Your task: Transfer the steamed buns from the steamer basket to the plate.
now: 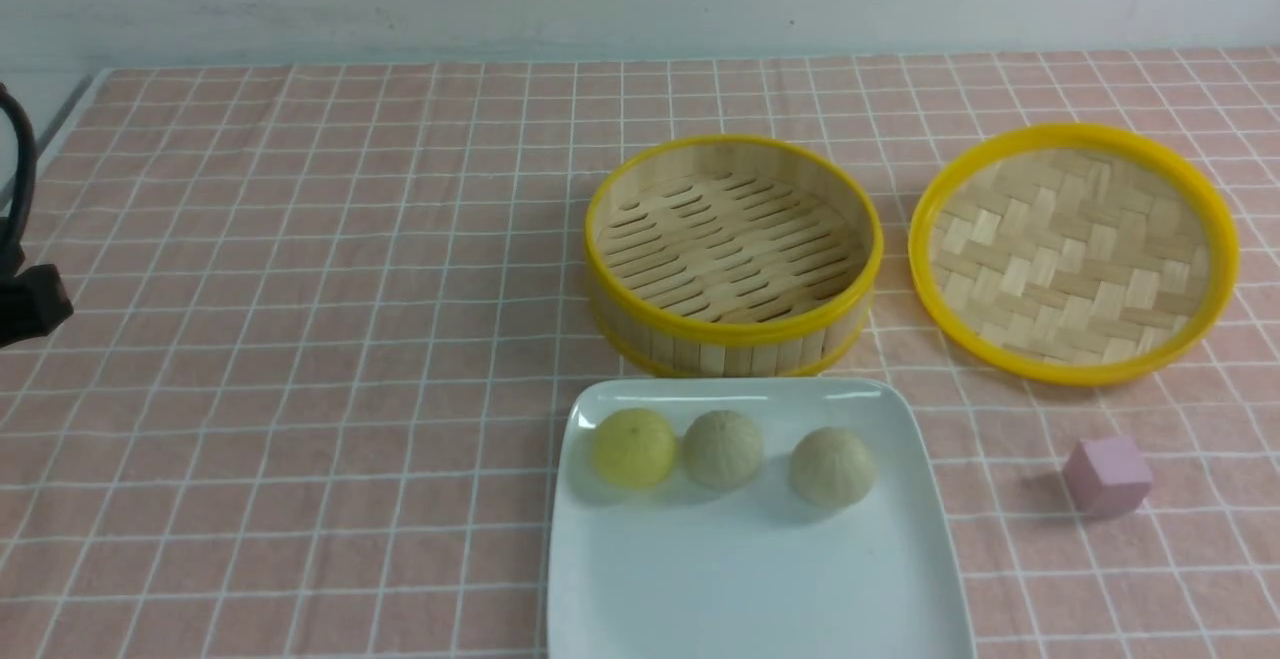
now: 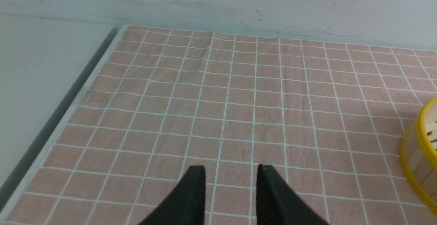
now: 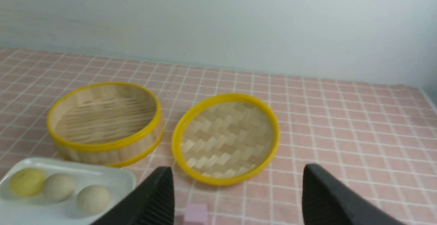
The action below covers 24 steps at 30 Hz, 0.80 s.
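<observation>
Three steamed buns lie in a row on the white square plate (image 1: 740,579): a pale yellow one (image 1: 634,447) and two beige ones (image 1: 723,449) (image 1: 832,466). Just behind the plate stands the steamer basket (image 1: 733,334), with nothing on its slatted floor. My left gripper (image 2: 231,168) hangs open and empty over bare cloth, far to the left of the basket (image 2: 426,150). My right gripper (image 3: 237,168) is wide open and empty, above the cloth to the right of the plate (image 3: 112,175). The right wrist view also shows the buns (image 3: 58,186) and the basket (image 3: 102,146).
A shallow yellow-rimmed woven tray (image 1: 1075,254) lies to the right of the basket. A small pink cube (image 1: 1107,476) sits on the cloth right of the plate, and in the right wrist view the cube (image 3: 195,214) is below my jaws. Part of my left arm (image 1: 25,299) shows at the left edge.
</observation>
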### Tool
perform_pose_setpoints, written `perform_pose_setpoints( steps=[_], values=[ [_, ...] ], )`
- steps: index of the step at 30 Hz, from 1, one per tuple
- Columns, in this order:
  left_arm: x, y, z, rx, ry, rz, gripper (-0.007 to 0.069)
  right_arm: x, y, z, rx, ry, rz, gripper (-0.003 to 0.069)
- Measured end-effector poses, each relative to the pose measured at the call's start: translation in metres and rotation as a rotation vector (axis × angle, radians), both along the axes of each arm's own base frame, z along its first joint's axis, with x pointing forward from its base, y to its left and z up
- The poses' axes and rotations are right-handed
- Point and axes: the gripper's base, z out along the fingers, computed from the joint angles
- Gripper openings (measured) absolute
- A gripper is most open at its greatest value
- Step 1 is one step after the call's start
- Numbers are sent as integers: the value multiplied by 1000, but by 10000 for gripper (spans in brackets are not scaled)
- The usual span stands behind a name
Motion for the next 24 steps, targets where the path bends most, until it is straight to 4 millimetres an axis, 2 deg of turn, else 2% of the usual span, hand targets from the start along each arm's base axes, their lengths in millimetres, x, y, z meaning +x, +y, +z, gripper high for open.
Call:
perform_pose_setpoints(
  steps=[4, 5, 10, 12, 14, 20, 24],
  values=[
    [0, 0, 0, -3, 0, 1, 245, 17, 14, -38, 23, 56, 68, 495],
    [0, 0, 0, -3, 0, 1, 245, 18, 15, -40, 25, 58, 71, 495],
    [0, 0, -1, -4, 11, -1, 243, 50, 34, -95, 46, 94, 132, 495],
    [0, 0, -1, -4, 12, -1, 243, 54, 36, -103, 46, 92, 134, 495],
    [0, 0, -2, -5, 18, -3, 243, 63, 39, -121, 42, 92, 136, 495],
    [-1, 0, -2, -5, 22, -3, 243, 70, 42, -151, 26, 136, 137, 495],
    [-1, 0, -2, -5, 21, -3, 243, 71, 43, -156, 21, 145, 136, 495]
  ],
)
